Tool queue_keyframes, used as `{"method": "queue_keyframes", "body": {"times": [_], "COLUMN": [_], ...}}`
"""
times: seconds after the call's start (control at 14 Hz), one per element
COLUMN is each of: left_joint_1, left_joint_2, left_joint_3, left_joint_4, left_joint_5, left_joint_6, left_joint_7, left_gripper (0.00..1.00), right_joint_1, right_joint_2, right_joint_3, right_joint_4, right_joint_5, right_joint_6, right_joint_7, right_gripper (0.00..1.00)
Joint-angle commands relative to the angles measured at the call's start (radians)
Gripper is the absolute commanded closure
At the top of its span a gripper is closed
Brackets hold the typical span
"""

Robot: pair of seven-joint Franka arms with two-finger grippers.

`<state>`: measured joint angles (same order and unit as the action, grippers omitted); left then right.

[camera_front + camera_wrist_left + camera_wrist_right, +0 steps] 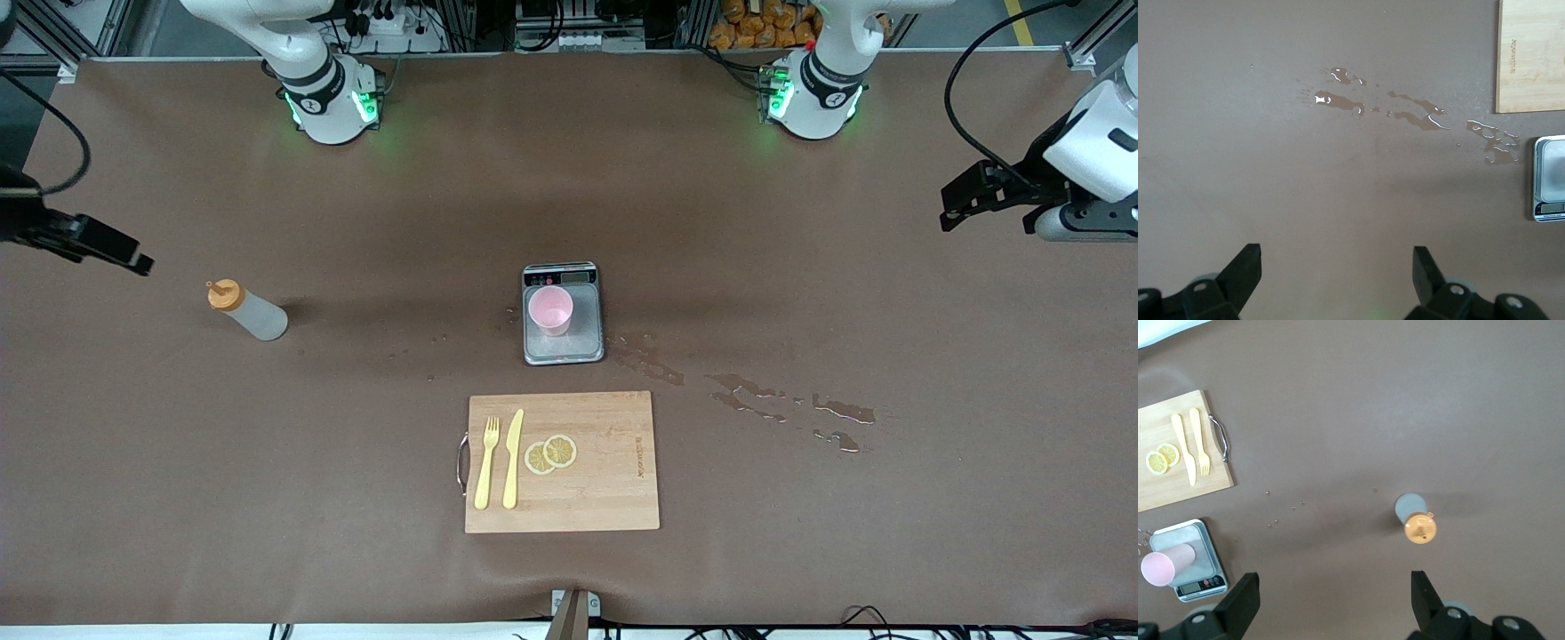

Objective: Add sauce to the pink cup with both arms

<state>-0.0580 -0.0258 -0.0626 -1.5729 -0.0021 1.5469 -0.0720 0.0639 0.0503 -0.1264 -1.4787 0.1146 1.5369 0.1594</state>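
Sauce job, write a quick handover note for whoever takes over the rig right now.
Left gripper: open, empty, up over bare table at the left arm's end.
Right gripper: open, empty, up at the right arm's end, above the table near the sauce bottle.
Sauce bottle: standing upright, orange cap on, untouched.
Pink cup: upright on the grey scale mid-table; contents cannot be told.
Spilled liquid lies on the table between the scale and the left arm's end.
Done: nothing gripped yet.
Left: pick up the bottle, steady the cup, squeeze sauce in.
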Motion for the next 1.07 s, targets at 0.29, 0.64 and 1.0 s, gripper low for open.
{"method": "queue_keyframes", "body": {"times": [0.29, 0.64, 1.0], "left_joint_1": [0.006, 0.015, 0.017], "left_joint_2": [-0.017, -0.016, -0.016], "left_joint_3": [-0.003, 0.000, 0.000], "left_joint_4": [-0.012, -0.012, -0.012], "left_joint_5": [-0.006, -0.006, -0.007], "left_joint_6": [-0.001, -0.001, -0.001], "left_joint_7": [-0.005, -0.005, -0.006], "left_gripper": [0.00, 0.00, 0.00], "right_joint_1": [-0.041, -0.084, -0.082], "right_joint_2": [-0.125, -0.113, -0.112], "right_joint_3": [0.005, 0.074, 0.074], "right_joint_4": [-0.091, -0.088, -0.081], "right_joint_5": [-0.018, -0.061, -0.068], "right_joint_6": [0.008, 0.029, 0.061], "right_joint_7": [-0.064, -0.063, -0.069], "right_gripper": [0.00, 0.00, 0.00]}}
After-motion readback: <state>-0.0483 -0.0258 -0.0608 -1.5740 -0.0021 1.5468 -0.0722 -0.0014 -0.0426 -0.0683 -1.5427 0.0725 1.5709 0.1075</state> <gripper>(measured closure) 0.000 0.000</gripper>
